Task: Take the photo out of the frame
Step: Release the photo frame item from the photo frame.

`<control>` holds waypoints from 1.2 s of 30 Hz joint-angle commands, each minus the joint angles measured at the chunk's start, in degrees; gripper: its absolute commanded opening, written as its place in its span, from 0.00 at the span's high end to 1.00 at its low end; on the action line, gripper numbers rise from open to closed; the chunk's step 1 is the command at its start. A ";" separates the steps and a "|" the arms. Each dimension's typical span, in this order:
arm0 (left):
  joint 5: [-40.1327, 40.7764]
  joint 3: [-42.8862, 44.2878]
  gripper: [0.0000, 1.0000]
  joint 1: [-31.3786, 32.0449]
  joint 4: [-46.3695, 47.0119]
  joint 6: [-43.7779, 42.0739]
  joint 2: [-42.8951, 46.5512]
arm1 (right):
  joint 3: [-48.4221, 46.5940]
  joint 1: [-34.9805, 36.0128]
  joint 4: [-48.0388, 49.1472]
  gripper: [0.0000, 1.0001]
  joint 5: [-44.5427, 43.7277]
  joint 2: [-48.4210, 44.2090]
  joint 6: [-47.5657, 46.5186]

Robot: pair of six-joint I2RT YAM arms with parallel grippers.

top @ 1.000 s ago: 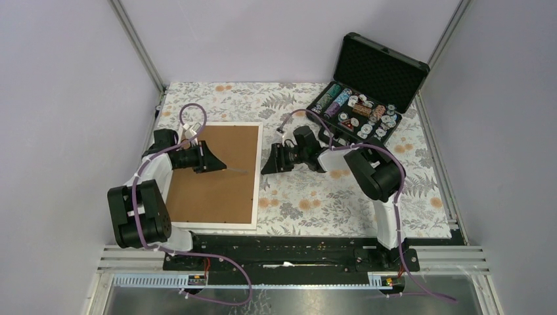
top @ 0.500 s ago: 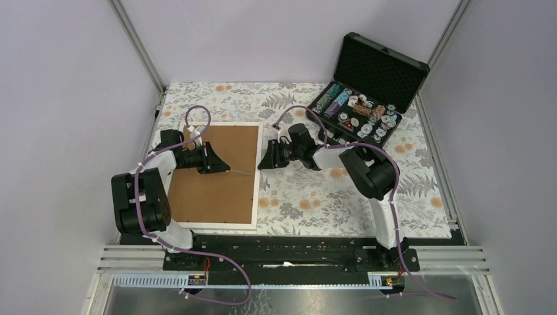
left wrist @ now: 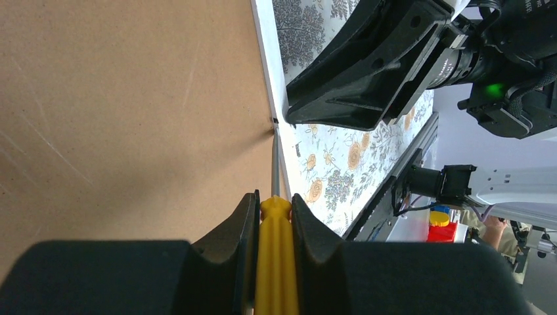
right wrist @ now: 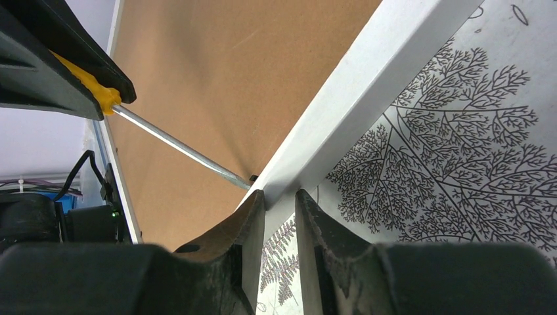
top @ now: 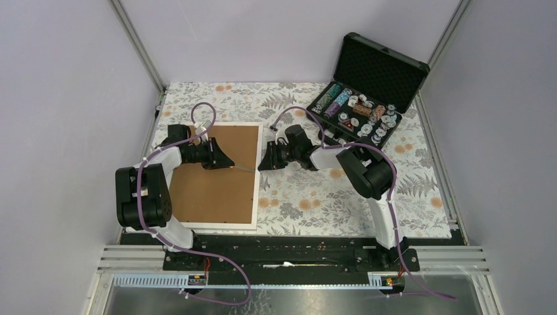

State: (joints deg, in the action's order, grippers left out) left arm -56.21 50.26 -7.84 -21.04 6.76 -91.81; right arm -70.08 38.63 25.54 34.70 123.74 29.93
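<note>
So the frame [top: 217, 190] is lying flat, brown back up, on the left half of the floral tabletop [top: 328, 197], with its narrow white border showing all round. The photo itself can't be seen from any view. The left tool [left wrist: 274, 197] is clamped on a yellow-handled screwdriver [left wrist: 276, 262]. The thin metal shaft [right wrist: 177, 147] runs low across the fibreboard, and its tip sits right at the inner side of the right-hand border, at a tiny black tab [right wrist: 253, 177]. The right tool [right wrist: 279, 195] is at that same spot from the other side. Its jaws are narrow, one tip over the brown board's edge and the other over the outer side of the white border, so the border runs into the gap. Honestly can't tell whether it's actually pinching the border or just sitting around it. The two tools are pretty much nose to nose there, with only the frame's edge and the screwdriver tip between them, so it's crowded at that point. Elsewhere, an open black foam-lined case [top: 381, 69] stands at the far right corner with rows of poker chips [top: 358, 111] in it, well apart from the frame. Purple cables [top: 197, 111] loop over both arms, and the left one arches above the frame's far left corner.
</note>
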 commanded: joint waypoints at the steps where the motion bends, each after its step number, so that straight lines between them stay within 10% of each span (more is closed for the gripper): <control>1: 3.40 2.36 1.00 1.22 2.75 0.70 -0.76 | -1.97 0.59 0.15 0.70 -0.87 0.95 -1.29; 25: 15.14 8.02 1.00 18.87 -0.04 -4.28 4.77 | -5.12 1.29 -3.66 0.81 -1.83 3.45 -2.58; 36: 7.97 2.05 1.00 0.06 -1.41 0.42 16.28 | -6.41 1.88 -11.02 0.36 -8.51 -2.74 -5.25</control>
State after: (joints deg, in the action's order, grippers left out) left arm -43.42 53.17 -3.40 -21.93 4.86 -82.61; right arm -74.48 39.66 19.29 32.51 124.20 27.49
